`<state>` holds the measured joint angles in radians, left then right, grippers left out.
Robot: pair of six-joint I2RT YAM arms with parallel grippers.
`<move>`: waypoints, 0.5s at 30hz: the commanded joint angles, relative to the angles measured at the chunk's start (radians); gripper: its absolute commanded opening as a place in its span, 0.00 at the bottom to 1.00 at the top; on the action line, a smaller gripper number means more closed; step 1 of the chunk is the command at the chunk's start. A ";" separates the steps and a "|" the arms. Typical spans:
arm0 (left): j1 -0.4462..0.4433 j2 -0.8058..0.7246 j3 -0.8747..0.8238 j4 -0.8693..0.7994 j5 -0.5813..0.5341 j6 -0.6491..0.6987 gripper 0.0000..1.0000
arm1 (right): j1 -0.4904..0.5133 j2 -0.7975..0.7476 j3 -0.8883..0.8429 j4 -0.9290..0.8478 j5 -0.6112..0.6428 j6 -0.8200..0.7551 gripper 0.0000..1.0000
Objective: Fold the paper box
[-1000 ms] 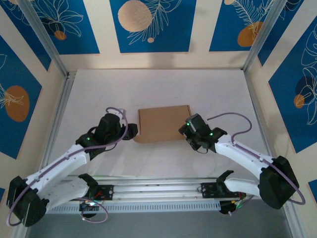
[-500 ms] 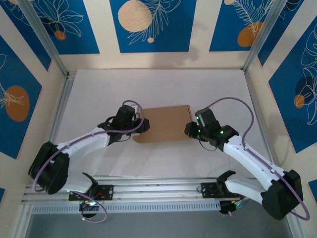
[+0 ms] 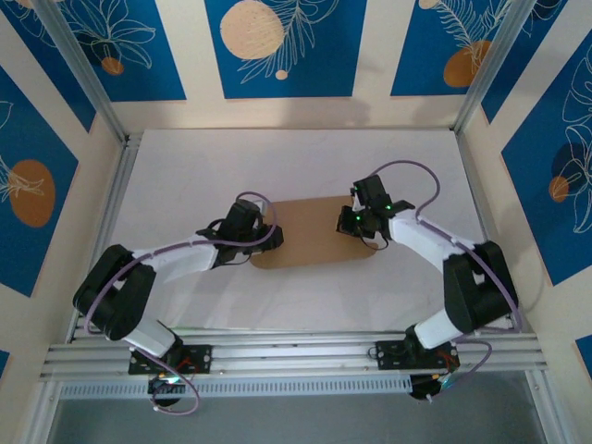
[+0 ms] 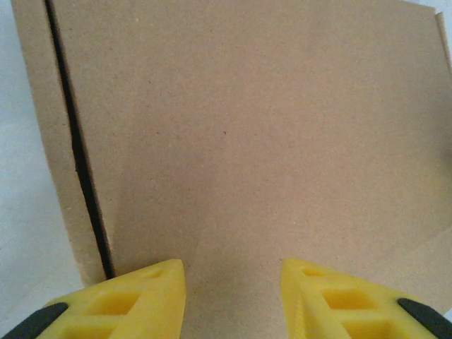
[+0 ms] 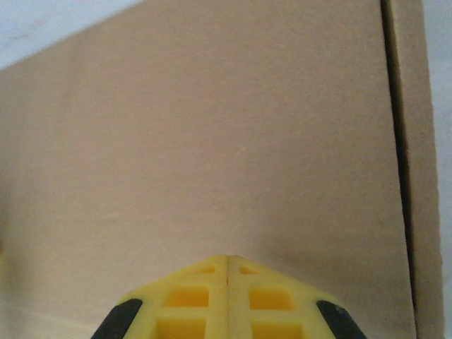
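Note:
The paper box (image 3: 310,231) lies flat in the middle of the table, plain brown, with a rounded flap along its near edge. My left gripper (image 3: 269,237) is at its left edge, open, its yellow fingers (image 4: 152,300) spread just over the cardboard (image 4: 247,127) with nothing between them. A dark slit (image 4: 81,169) runs beside the left finger. My right gripper (image 3: 349,220) is at the box's right edge, its fingers (image 5: 205,296) shut together, tips against the brown top (image 5: 212,127). Another slit (image 5: 399,141) runs along the right.
White tabletop (image 3: 185,176) surrounds the box. An aluminium frame rail (image 3: 111,203) runs along the left side and another (image 3: 296,347) along the near edge. Blue patterned walls (image 3: 277,46) close in the back and sides.
Both arms have reached inward and forward onto the box, the left gripper to its left edge, the right gripper up to its right edge. The box's near flap lies as it did before.

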<state>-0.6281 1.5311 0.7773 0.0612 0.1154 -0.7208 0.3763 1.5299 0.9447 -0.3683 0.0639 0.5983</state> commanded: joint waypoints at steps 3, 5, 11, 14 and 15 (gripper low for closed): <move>0.019 0.022 -0.049 -0.044 0.016 -0.015 0.40 | -0.009 0.085 -0.004 -0.081 0.052 0.050 0.00; 0.028 0.024 -0.061 -0.052 0.018 -0.018 0.40 | -0.011 0.081 -0.043 -0.063 0.069 0.082 0.00; 0.042 -0.023 -0.051 -0.087 0.035 -0.012 0.39 | -0.019 0.105 -0.024 -0.105 -0.030 0.075 0.00; 0.055 -0.065 -0.021 -0.103 0.038 -0.013 0.46 | -0.019 0.007 -0.020 -0.094 -0.085 0.070 0.00; 0.064 -0.078 -0.017 -0.094 0.053 -0.024 0.47 | -0.019 -0.040 -0.025 -0.079 -0.098 0.071 0.01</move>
<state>-0.5953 1.4910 0.7525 0.0505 0.1577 -0.7315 0.3614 1.5650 0.9390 -0.3691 0.0147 0.6666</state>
